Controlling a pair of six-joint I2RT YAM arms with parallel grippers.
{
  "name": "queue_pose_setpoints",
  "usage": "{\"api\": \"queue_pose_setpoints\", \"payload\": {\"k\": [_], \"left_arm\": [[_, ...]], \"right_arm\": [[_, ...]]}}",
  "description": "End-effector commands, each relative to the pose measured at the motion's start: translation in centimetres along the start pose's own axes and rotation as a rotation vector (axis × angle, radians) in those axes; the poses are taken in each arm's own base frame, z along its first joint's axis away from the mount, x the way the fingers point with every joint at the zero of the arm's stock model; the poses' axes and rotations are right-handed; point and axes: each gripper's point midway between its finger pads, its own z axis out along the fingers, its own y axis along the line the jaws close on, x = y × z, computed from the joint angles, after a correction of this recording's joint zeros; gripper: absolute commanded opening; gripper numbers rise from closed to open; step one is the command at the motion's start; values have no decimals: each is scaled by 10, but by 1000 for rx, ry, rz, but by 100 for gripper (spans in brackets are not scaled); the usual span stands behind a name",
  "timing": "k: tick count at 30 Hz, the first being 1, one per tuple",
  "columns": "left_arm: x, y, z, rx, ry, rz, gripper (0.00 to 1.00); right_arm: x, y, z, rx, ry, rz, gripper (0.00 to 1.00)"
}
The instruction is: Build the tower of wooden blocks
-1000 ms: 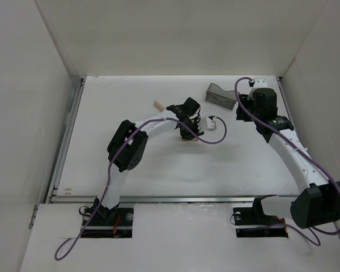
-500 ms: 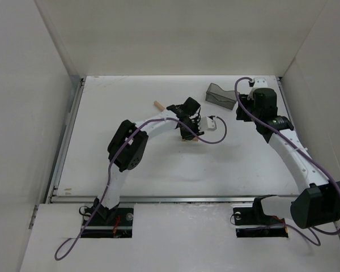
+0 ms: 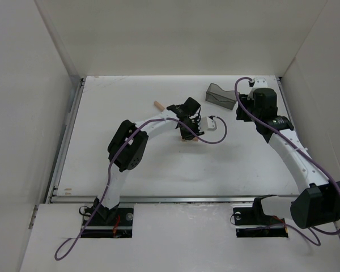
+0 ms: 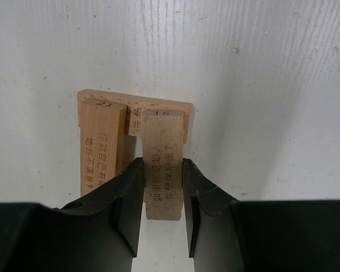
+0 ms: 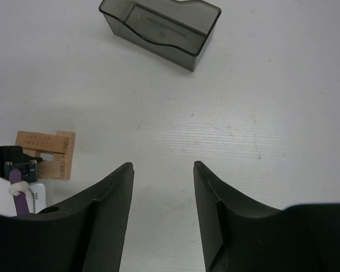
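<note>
In the left wrist view the tower [image 4: 135, 107] is a low stack of tan bars on the white table. A bar marked 21 [image 4: 101, 144] lies on top along the left side. My left gripper [image 4: 162, 170] is shut on a second top wood block, marked 16 [image 4: 163, 139], which lies parallel to it across the lower bars. In the top view the left gripper [image 3: 187, 133] covers most of the tower. One loose wood block [image 3: 157, 104] lies to the far left of it. My right gripper [image 5: 163, 165] is open and empty above bare table.
A dark translucent grey bin [image 3: 221, 95] stands at the back right; it looks empty in the right wrist view [image 5: 158, 31]. The tower also shows at the left of that view [image 5: 45, 153]. White walls enclose the table on three sides.
</note>
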Motion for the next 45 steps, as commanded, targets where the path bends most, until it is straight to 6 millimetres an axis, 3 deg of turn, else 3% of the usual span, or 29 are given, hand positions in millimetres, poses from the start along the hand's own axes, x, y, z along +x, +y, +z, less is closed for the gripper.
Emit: {"api": "queue_pose_setpoints", "payload": {"k": [1, 14, 45], "left_arm": [[-8, 5, -7, -2, -10, 19, 15], [-8, 6, -9, -9, -4, 10, 27], [-16, 5, -9, 14, -35, 58, 27]], "right_arm": [[-19, 0, -6, -12, -75, 0, 52], [-17, 2, -5, -21, -74, 0, 52], [-17, 4, -5, -30, -73, -1, 52]]}}
